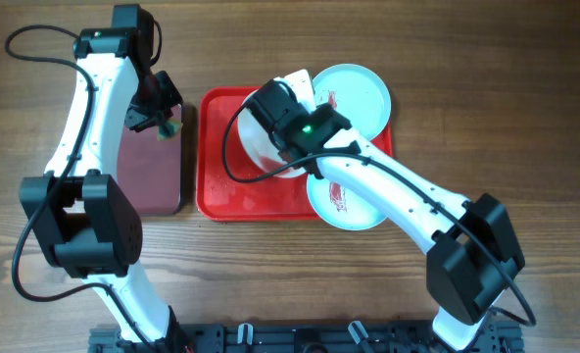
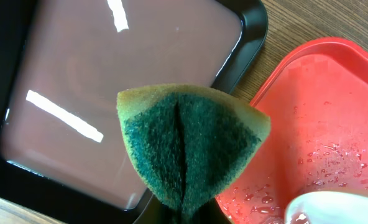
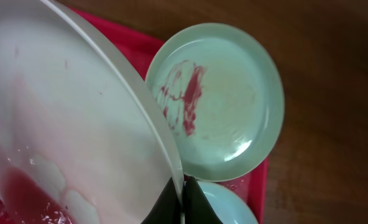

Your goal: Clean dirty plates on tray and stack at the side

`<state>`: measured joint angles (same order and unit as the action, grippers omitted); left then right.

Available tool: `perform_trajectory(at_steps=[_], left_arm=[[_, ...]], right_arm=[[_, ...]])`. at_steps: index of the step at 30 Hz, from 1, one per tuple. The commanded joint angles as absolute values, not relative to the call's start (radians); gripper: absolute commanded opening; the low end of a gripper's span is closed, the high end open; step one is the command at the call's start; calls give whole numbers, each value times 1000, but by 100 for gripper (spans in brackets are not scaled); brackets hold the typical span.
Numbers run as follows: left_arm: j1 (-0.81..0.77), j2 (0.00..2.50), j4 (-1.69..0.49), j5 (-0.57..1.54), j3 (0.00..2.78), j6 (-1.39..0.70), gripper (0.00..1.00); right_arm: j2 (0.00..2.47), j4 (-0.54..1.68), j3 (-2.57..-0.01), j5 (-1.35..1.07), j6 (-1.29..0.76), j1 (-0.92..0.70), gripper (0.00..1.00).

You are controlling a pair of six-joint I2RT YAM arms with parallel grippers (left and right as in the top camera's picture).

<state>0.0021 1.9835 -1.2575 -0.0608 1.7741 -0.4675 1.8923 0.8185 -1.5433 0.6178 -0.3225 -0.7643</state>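
Observation:
The red tray (image 1: 221, 201) lies at the table's middle. My right gripper (image 1: 288, 110) is shut on the rim of the white plate (image 1: 256, 152) and holds it tilted over the tray; red sauce and water sit at its low edge (image 3: 66, 124). An aqua plate (image 1: 361, 93) with a red smear rests on the tray's far right corner. A second smeared aqua plate (image 1: 354, 208) lies at the near right corner. My left gripper (image 1: 163, 123) is shut on a folded green sponge (image 2: 190, 149), above the right part of the dark maroon tray.
A dark maroon black-rimmed tray (image 1: 153, 167) lies left of the red tray, beneath my left gripper. Water drops wet the red tray's floor (image 2: 324, 155). Bare wooden table surrounds both trays.

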Motion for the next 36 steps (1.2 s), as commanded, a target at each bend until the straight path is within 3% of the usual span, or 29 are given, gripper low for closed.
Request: perform_trajectory(at_steps=[1,12,21,24,27,32,36], left_arm=[[9,1964,-1257,-53,1786,-448,4],[9,1964,-1257,-53,1786,-448,4],[9,1964,-1257,-52,1786,-449,4],[9,1964,-1256,-53,1786,-449,4],[9,1964,-1256,-52,1786,-449,4],[9,1964,-1257,-52,1786,-448,4],[9,1964,-1256,-52,1786,-449,4]], right_arm=[[1874,785,-1547,862,-314,-806,4],[1874,615,-1547,1520,-257,-999,4],[1874,583,-1547,1514,-216,-1011,4],[1874,590,-1547,1360,-210,-1009,4],[1875,666,-1546,876,-313,-959,4],[1876,673,-1505,276,-475,-775,4],[1888,630,-1437,27,-531,-660,4]])
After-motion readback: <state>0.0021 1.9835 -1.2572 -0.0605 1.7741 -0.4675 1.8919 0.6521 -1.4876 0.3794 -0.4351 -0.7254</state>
